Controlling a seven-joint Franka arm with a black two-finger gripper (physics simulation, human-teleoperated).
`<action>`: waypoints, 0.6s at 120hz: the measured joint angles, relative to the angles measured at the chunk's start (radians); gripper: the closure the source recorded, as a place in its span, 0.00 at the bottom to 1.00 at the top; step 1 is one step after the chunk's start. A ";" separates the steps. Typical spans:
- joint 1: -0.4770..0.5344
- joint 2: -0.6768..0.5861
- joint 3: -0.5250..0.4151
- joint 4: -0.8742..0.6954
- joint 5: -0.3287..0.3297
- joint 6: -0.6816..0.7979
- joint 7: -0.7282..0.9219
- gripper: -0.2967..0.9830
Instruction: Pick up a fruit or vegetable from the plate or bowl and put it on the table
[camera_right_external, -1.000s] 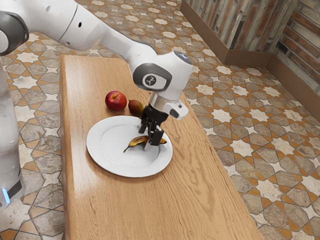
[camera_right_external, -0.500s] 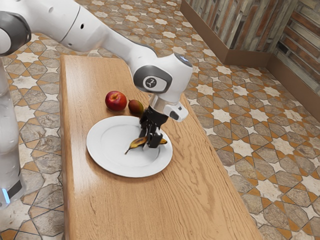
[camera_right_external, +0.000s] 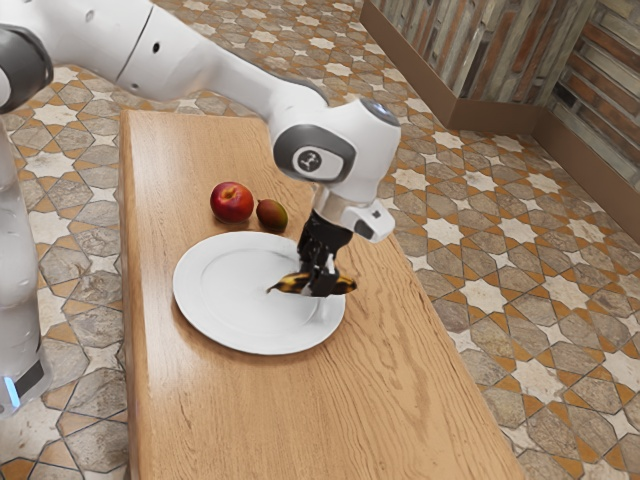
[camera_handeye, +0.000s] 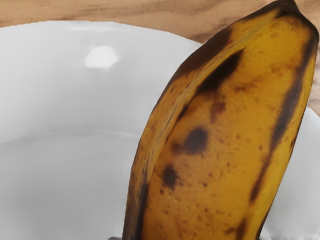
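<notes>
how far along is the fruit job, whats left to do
Done, by the look of it: the gripper has its fingers closed on the banana, which seems raised off the plate.
In hand: the banana is over the plate's edge, one end reaching past the rim.
Left: carry it clear of the plate, lower it onto the table and let go.

Round emblem (camera_right_external: 309, 161) on dark joint cover (camera_right_external: 284, 150) of arm (camera_right_external: 210, 65); no text, brand or number readable.
</notes>
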 joint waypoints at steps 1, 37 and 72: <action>0.001 0.000 -0.005 0.001 0.000 0.000 0.000 0.65; -0.006 0.024 -0.289 0.122 -0.004 0.009 -0.025 0.66; -0.007 0.054 -0.404 0.159 -0.004 0.074 -0.046 0.42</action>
